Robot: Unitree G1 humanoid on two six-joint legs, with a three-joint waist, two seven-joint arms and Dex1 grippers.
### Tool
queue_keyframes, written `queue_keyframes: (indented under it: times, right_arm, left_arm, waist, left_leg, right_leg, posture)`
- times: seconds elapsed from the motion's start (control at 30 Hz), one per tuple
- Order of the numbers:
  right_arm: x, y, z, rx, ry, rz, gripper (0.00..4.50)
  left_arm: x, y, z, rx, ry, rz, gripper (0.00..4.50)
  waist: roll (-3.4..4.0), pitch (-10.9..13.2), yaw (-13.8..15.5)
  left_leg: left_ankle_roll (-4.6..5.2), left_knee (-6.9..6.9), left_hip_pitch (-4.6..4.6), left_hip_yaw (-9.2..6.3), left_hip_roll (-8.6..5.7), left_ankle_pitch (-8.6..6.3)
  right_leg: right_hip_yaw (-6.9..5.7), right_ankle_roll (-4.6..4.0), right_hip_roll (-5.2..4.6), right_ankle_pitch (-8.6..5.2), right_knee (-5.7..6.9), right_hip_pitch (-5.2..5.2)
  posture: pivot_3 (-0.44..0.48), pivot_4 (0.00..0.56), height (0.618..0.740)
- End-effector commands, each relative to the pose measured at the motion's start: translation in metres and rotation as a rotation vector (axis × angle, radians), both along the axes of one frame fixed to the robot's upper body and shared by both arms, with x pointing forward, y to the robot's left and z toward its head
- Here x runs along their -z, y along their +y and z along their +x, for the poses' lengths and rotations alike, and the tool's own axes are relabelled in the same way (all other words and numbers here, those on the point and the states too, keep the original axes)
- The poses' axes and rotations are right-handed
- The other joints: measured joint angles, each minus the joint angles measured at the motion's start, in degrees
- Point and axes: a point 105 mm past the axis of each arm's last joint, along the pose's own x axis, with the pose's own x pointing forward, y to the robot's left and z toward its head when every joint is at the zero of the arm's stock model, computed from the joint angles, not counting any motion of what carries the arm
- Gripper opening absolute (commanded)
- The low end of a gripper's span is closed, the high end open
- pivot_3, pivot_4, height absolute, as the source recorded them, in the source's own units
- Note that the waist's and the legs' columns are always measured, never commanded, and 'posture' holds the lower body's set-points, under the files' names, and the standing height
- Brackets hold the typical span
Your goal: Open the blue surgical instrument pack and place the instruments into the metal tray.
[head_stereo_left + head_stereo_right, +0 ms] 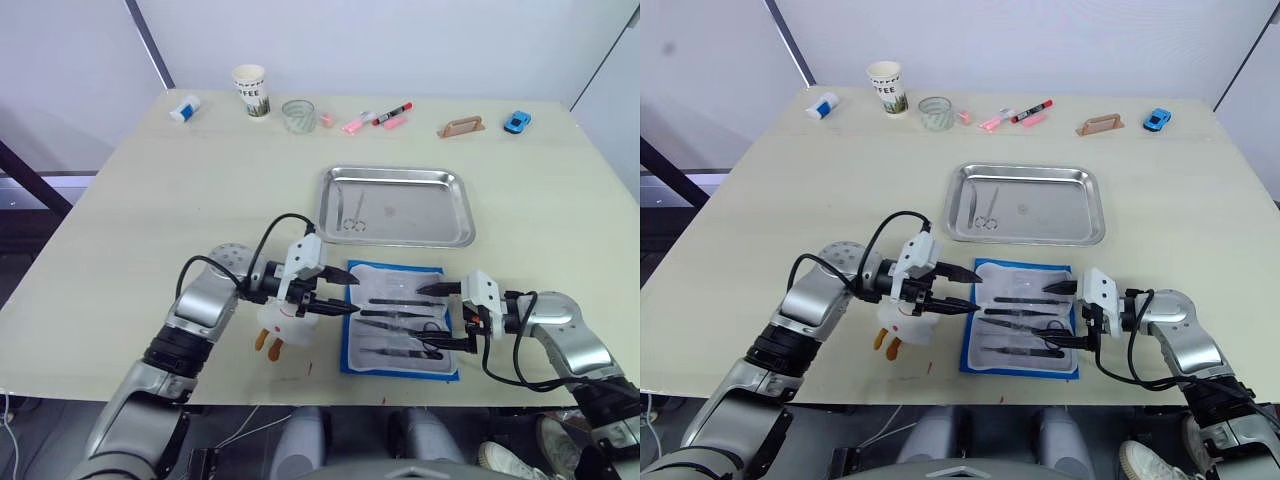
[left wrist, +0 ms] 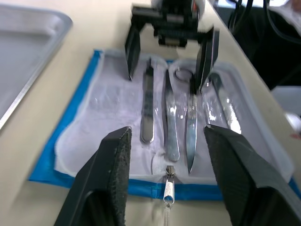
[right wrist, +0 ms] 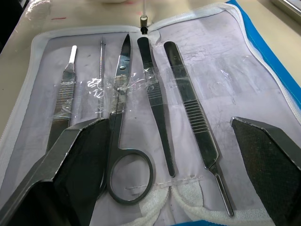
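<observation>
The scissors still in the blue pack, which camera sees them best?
The right wrist view: the scissors lie close up between that gripper's fingers, blades and ring handle plain. The left wrist view shows them farther off, partly behind the right gripper. In the eye views they are a thin dark line in the open blue pack.

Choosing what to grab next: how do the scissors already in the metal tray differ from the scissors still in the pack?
The scissors in the metal tray lie loose on bare steel; the scissors in the blue surgical instrument pack sit on whitish lining under a clear strap. The tray pair is away from both claws; the pack pair lies between the right claw fingers. Both are slim metal with ring handles.
</observation>
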Motion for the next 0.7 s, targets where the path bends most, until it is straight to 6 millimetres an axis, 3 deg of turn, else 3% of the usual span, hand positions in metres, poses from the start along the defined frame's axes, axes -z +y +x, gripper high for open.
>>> queue_keyframes:
  times: [0.03,0.63,0.7]
  right_arm:
    - [0.025,-0.009,-0.006,0.032,0.077,-0.079,4.50]
    - [0.024,-0.009,-0.007,0.039,0.075,-0.076,4.50]
    - [0.024,-0.008,-0.008,0.038,0.075,-0.076,4.50]
  left_arm:
    - [-0.003,-0.010,0.005,0.014,-0.071,0.025,2.87]
    - [0.016,-0.026,0.016,-0.006,-0.108,0.106,2.87]
    - [0.017,-0.027,0.016,0.000,-0.111,0.106,2.32]
  waist:
    - [0.00,0.00,-0.02]
    - [0.01,0.00,-0.01]
    - [0.01,0.00,-0.02]
  left_leg:
    - [0.00,0.00,0.00,0.00,0.00,0.00]
    - [0.00,0.01,0.00,-0.01,0.00,0.00]
    - [0.00,0.01,0.00,-0.01,0.00,0.00]
  right_leg:
    - [0.00,0.00,0.00,0.00,0.00,0.00]
    - [0.01,0.00,0.00,0.00,0.01,0.01]
    - [0.00,0.00,0.00,0.00,0.01,0.01]
  posture:
    - [0.000,0.150,0.740]
    - [0.000,0.150,0.740]
    - [0.000,0.150,0.740]
